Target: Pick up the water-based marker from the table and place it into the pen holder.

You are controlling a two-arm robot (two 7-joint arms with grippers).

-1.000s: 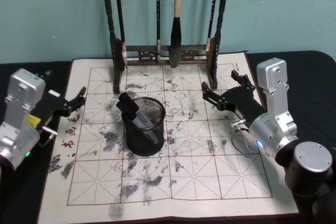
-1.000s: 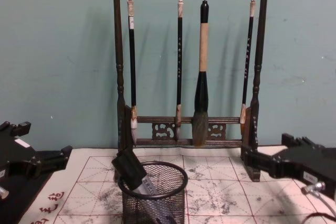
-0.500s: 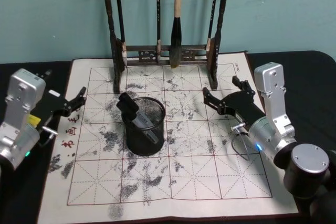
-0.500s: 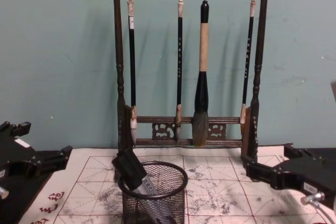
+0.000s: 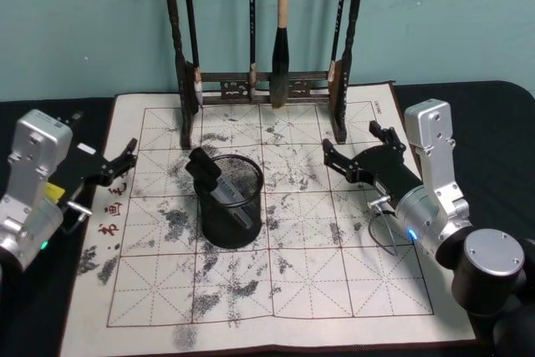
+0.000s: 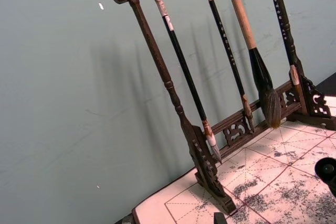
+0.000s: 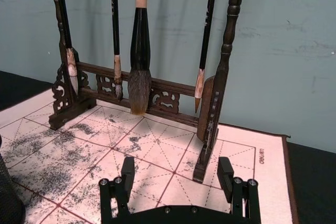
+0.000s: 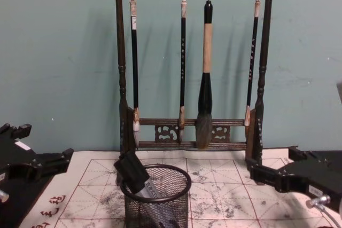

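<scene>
Head view — right gripper (image 5: 359,150) fingers (image 5: 333,152) spread, empty.

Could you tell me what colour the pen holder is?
The pen holder is black wire mesh, clearest in the head view.

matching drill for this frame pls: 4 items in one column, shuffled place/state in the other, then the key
Items:
1. water-based marker
2. pen holder
3. right gripper
4. brush rack

Places/states:
A. open, empty, over the mat's right side
B. leaning inside the mesh cup, cap above the rim
C. at the mat's far edge, four brushes hanging
D. upright on the mat, left of centre

Pairs: 1-B, 2-D, 3-A, 4-C
</scene>
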